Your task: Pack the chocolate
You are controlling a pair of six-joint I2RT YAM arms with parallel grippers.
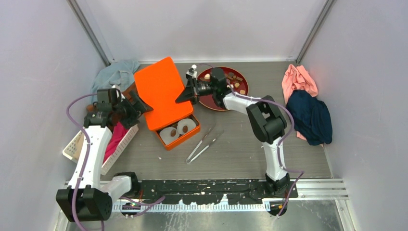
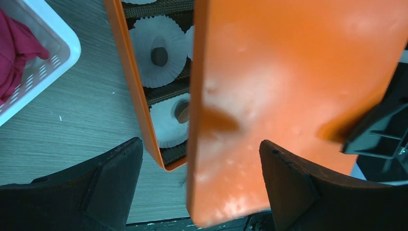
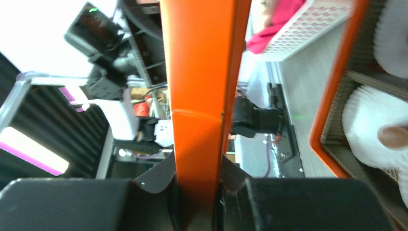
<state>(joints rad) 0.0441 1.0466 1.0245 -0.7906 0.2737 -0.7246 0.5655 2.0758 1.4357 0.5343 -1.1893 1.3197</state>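
An orange lid [image 1: 161, 91] hangs tilted over the back of the open orange box [image 1: 179, 140]. My right gripper [image 1: 191, 91] is shut on the lid's right edge; in the right wrist view the lid [image 3: 202, 86] is pinched between the jaws of that gripper [image 3: 199, 192]. My left gripper [image 1: 139, 105] stands open at the lid's left edge, and its fingers [image 2: 110, 178] straddle the lid's corner [image 2: 288, 96] without touching it. Two white paper cups in the box each hold a chocolate [image 1: 173, 132] [image 2: 159, 57] [image 3: 392, 137]. More chocolate [image 1: 236, 82] lies on the red plate [image 1: 216, 103].
Metal tweezers [image 1: 202, 144] lie on the table in front of the box. A white basket [image 1: 77, 147] with a pink cloth sits at the left, near the left arm. A blue cloth [image 1: 115, 72] lies at the back left, pink and navy cloths [image 1: 308, 106] at the right.
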